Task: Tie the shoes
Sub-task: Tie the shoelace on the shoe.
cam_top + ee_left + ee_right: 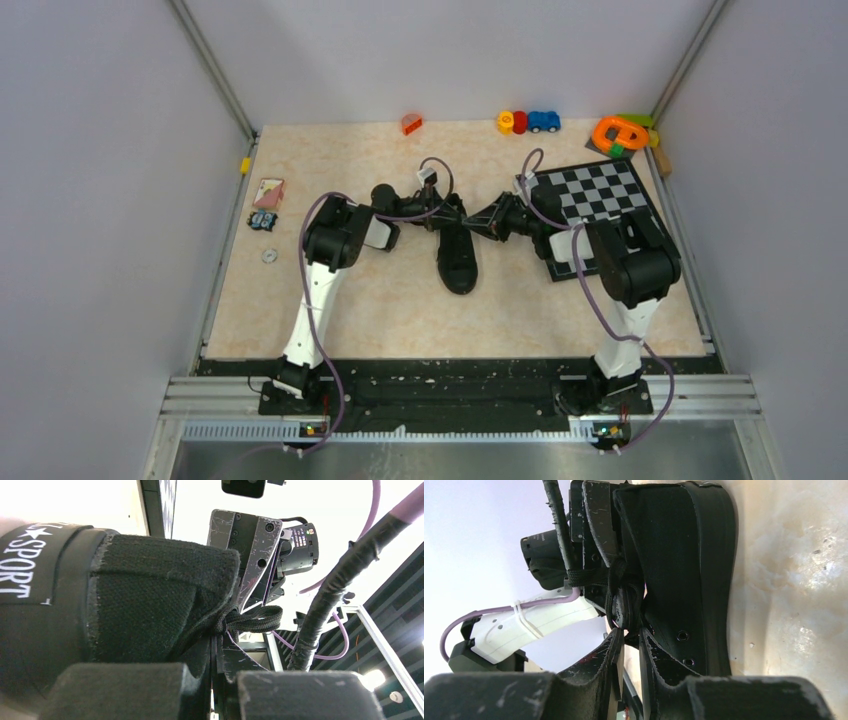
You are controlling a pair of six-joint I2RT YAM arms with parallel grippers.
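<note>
Where coarse canvas sneaker (150, 595) creases, flat woven lace (255, 617) bunches

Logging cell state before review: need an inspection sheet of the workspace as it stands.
Surface: beige tabletop, no spills seen.
Job's things: black sneaker at centre; laces bunched in a knot between the grippers.
Clutter: chessboard on the right; toys along the far edge; card and washer on the left.
Grippers: left gripper shut on laces, right gripper slightly open at the laces.
Cables: purple cables looped along both arms.
Surroundings: grey walls, aluminium frame.
</note>
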